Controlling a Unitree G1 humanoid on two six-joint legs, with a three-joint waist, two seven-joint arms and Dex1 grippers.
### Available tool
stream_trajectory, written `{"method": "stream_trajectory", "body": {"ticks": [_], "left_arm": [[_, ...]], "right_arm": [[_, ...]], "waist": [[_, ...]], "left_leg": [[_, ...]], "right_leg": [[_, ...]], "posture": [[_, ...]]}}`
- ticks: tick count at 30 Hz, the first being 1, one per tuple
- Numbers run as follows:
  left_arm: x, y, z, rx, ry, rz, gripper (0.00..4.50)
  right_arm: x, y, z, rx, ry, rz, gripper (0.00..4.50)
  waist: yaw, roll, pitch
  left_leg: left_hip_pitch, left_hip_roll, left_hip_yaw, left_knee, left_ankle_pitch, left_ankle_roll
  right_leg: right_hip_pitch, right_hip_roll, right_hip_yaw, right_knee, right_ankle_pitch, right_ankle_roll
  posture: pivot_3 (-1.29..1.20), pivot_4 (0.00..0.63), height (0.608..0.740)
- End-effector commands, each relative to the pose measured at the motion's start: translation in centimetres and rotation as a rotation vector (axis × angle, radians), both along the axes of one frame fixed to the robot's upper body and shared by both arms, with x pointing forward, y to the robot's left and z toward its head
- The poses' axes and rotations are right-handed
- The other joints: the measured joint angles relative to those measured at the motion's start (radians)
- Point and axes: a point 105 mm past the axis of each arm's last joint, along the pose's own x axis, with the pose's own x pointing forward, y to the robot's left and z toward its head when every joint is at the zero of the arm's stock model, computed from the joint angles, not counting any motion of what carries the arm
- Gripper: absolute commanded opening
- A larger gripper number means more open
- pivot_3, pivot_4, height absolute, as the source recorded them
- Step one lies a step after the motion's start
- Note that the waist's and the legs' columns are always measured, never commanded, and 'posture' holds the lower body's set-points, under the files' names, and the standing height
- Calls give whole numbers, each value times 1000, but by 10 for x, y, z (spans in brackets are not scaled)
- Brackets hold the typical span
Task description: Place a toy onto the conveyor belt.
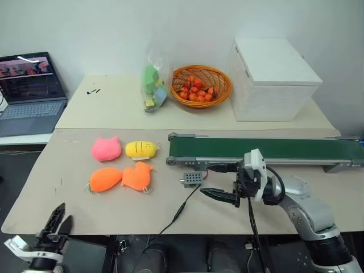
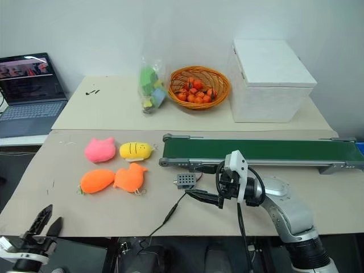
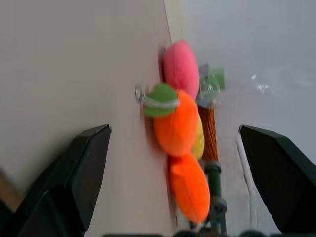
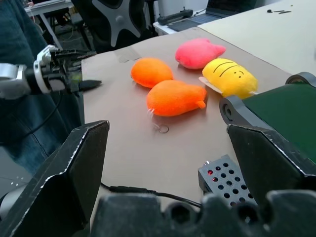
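The toy point(image 1: 106, 179), a smooth oval orange plush with a green tuft at one end, lies on the table's left half, in front of a pink plush. No face shows on it. It also appears in the left wrist view point(image 3: 175, 126) and the right wrist view point(image 4: 150, 71). The conveyor belt point(image 1: 267, 149), dark green in a grey frame, runs across the table's right half. My left gripper point(image 1: 63, 213) hangs open at the table's near left corner, well short of the toy. My right gripper point(image 1: 206, 193) points left, open and empty, just in front of the belt's left end.
A lobed orange plush point(image 1: 137, 176) touches the toy's right side. Behind them sit a pink plush point(image 1: 106, 148) and a yellow plush point(image 1: 141, 149). A small grey perforated box point(image 1: 192, 179) and a black cable point(image 1: 182, 210) lie near my right gripper. Basket point(image 1: 200, 85), bag point(image 1: 152, 85), white box point(image 1: 273, 77) and laptop point(image 1: 29, 91) stand at the back.
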Motion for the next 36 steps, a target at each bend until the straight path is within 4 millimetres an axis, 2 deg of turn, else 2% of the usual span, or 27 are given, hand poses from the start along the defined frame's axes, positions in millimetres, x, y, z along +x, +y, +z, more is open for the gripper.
{"method": "stream_trajectory", "body": {"ticks": [1, 6, 11, 14, 18, 22, 24, 28, 33, 36], "left_arm": [[10, -30, -15, -45, 20, -77, 4440], [33, -35, -13, -90, -38, -50, 4440], [56, -69, 15, -94, -137, -193, 4440], [56, -85, 35, -84, -204, -289, 4440], [49, -93, 42, -57, -208, -356, 4440], [50, -79, 40, -53, -193, -308, 4440], [58, -61, 38, -78, -199, -218, 4440], [73, -40, 35, -114, -196, -86, 4440], [91, -28, 6, -150, -47, 28, 4440], [96, -26, -1, -151, -5, 57, 4440]], "right_arm": [[0, -2, 13, 13, -51, -4, 4500], [1, -3, 17, 23, -52, -11, 4500], [2, -5, 17, 20, -55, -18, 4500], [1, -4, 18, 33, -53, -20, 4500], [-1, -4, 17, 31, -47, -24, 4500], [-1, -6, 15, 33, -40, -39, 4500], [0, -5, 13, 29, -35, -44, 4500], [0, -5, 13, 24, -33, -45, 4500], [0, -6, 16, 31, -38, -45, 4500], [0, -7, 17, 30, -43, -49, 4500]], "waist": [[2, 5, -1], [14, 11, -2], [28, 11, -2], [24, 8, 0], [22, 8, 0], [16, 7, 0], [11, 7, 1], [4, 7, 1], [1, 7, 1], [1, 8, 0]], "left_leg": [[1, 0, 0, 0, 0, 0], [2, 0, -1, 0, 0, 1], [1, 0, -1, 0, 0, 1], [1, -1, -1, 0, -1, 1], [0, 0, -1, 0, -2, 0], [0, 0, -1, 0, -3, 0], [0, 1, -1, 0, -3, 0], [1, 1, -2, 0, -3, 0], [0, 0, -2, -1, -3, 0], [1, 0, -1, -2, -3, 0]], "right_leg": [[2, 0, 0, -1, 0, 0], [4, 0, -1, -2, -1, 1], [5, 0, -1, -2, -1, 1], [4, 0, -1, -3, -1, 1], [2, 1, -1, -3, -1, 0], [2, 2, -1, -3, -2, 0], [2, 2, -1, -3, -2, -1], [2, 3, -1, -3, -2, -1], [1, 3, 0, -3, -2, -1], [1, 3, 0, -3, -2, -1]], "posture": [[0, 150, 740], [0, 150, 740], [0, 150, 740], [0, 150, 740], [0, 150, 740], [0, 150, 740], [0, 150, 740], [0, 150, 740], [0, 150, 740], [0, 150, 740]]}}
